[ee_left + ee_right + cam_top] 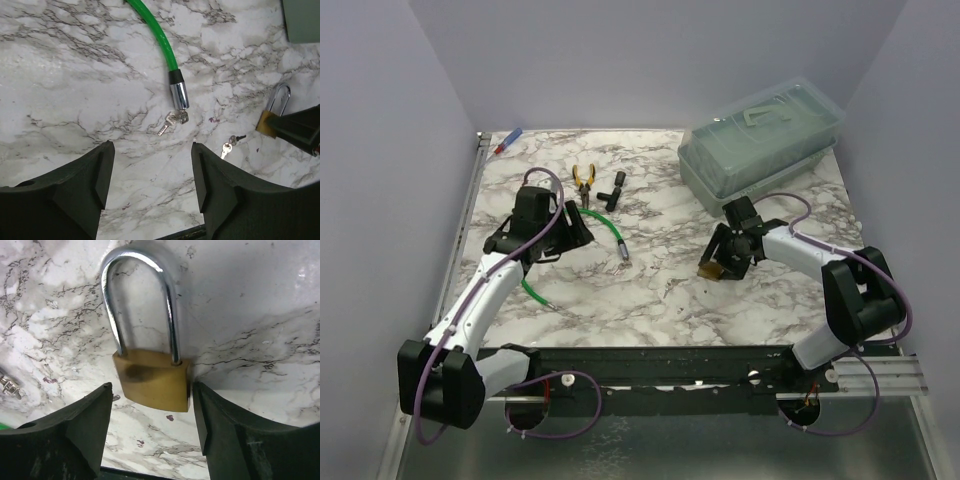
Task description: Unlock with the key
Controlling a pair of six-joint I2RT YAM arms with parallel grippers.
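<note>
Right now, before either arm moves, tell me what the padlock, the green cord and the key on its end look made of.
The padlock body: brass, by its dull yellow, scuffed face. The shackle: polished steel or chrome, mirror-bright. The green cord: likely plastic-coated cable, glossy and translucent, with a shiny metal ferrule. The key: silvery metal, probably nickel-plated.

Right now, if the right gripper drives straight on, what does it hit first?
The brass padlock: its body lies right at the open right gripper's fingertips, shackle pointing away. The exact gap is unclear from this view.
</note>
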